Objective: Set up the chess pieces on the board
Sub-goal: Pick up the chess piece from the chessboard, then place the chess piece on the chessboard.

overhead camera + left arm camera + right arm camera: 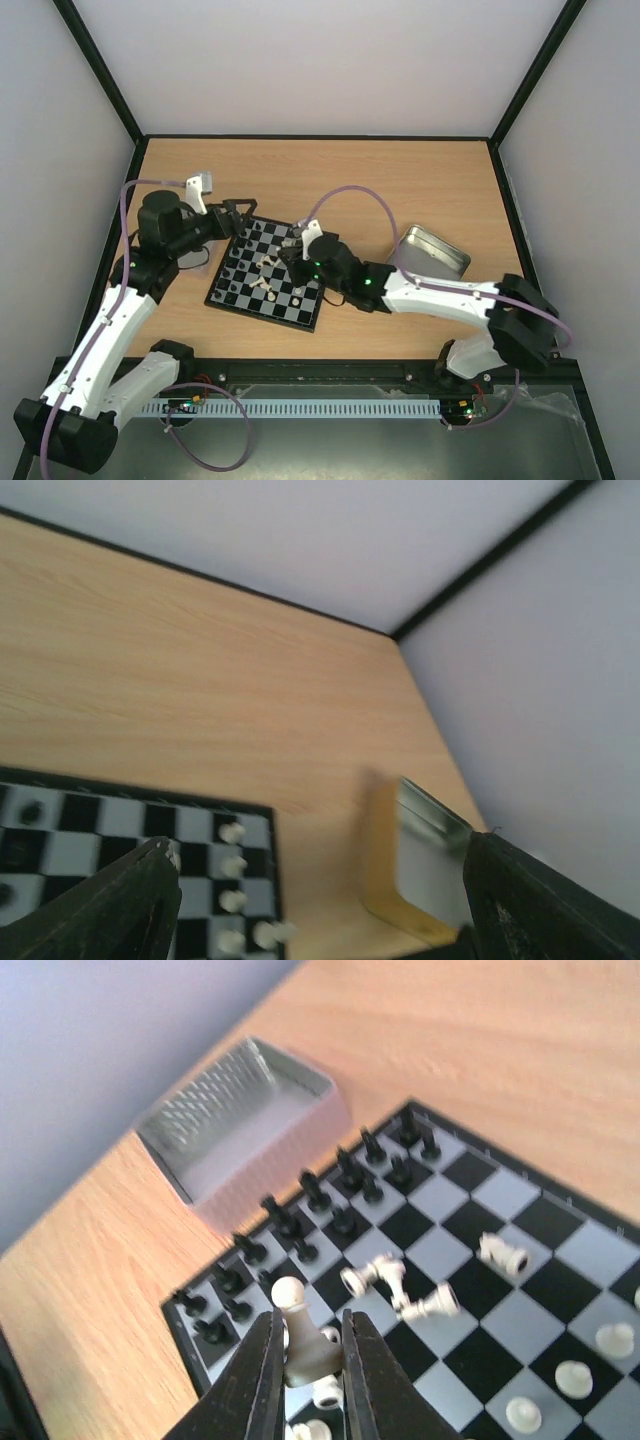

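Pawn (pixel 289 1295), tiny cream-white, likely light and slick, clamped low by right gripper (pixel 305 1360) over chequered black-and-grey board (pixel 520 1315); left gripper (pixel 320 880) wide, empty.

Black and light-grey chequered squares inside a black rim mark the board (pixel 238 266), set on a honey-brown wood-grain table (pixel 400 180) and dotted with black pieces (pixel 345 1175) and cream-white pieces (pixel 372 1278) (a single cream piece (pixel 300 1352) shows between the near-black fingers (pixel 262 1385) of the right gripper (pixel 308 1325)). One silver-grey tin (pixel 235 1125) carries a fine dotted pattern on its inner walls and a pinkish tint on its outer side, while a second tin (pixel 433 252) is plain silver. The left arm (pixel 110 328) and right arm (pixel 440 295) are white with black joints, trailing lilac cables (pixel 350 190).
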